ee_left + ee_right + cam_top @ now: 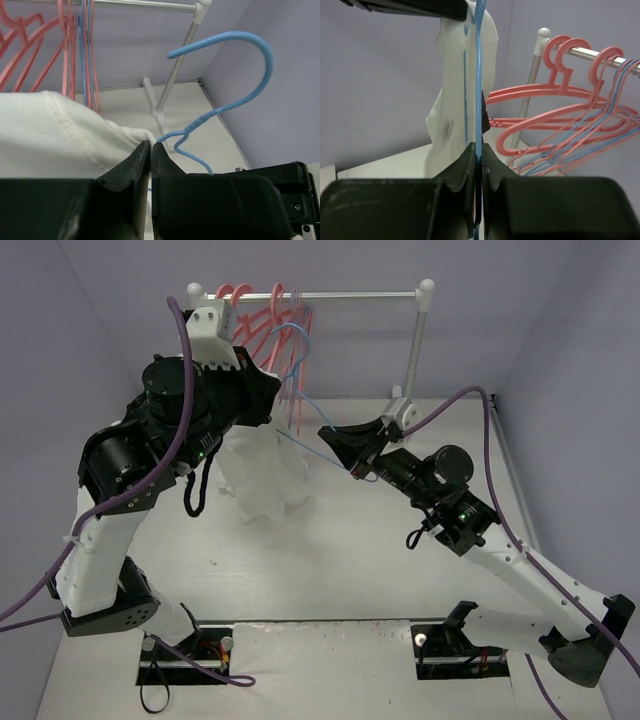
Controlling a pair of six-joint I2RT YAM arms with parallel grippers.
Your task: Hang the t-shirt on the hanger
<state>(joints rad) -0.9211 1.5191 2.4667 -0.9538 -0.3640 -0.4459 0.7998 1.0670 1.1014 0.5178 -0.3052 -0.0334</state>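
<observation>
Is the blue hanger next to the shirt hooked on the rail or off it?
Off it. The hanger has its hook curling free in the air, away from the rail, while the right gripper pinches its wire.

Pale lilac walls (pixel 560 330) close in my work area on three sides, under even light with soft shadows. The table (pixel 340 570) top is off-white and slightly scuffed. At its far edge stands a white clothes rack (pixel 417 340): a horizontal rail (pixel 360 295), round-capped posts, and a flat foot resting on the table. Pink hangers (pixel 65 50) crowd the rail's left end.
</observation>
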